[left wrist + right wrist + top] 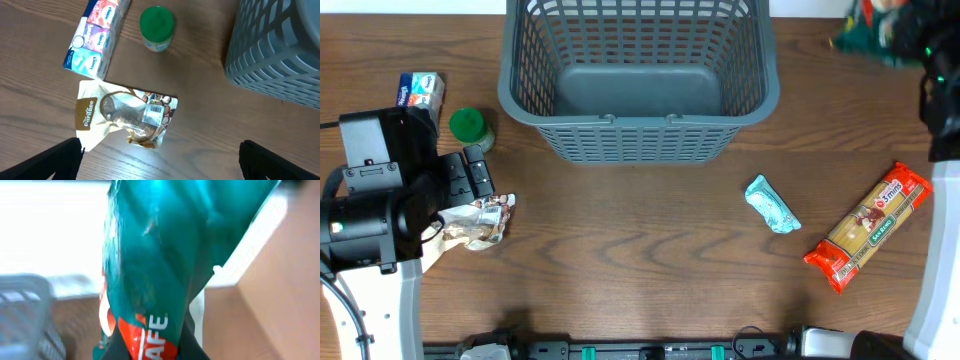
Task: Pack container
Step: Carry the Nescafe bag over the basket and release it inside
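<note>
The dark grey slotted basket stands at the back middle, nothing showing on its base; its wall shows in the left wrist view. My left gripper is open above the table, just behind a crumpled brown-and-white snack packet, seen from overhead. My right gripper is shut on a green packet with a red band, held in the air at the far right corner, right of the basket.
A tissue pack and a green-lidded jar sit at the back left. A light blue packet and a red-ended pasta bag lie at the right.
</note>
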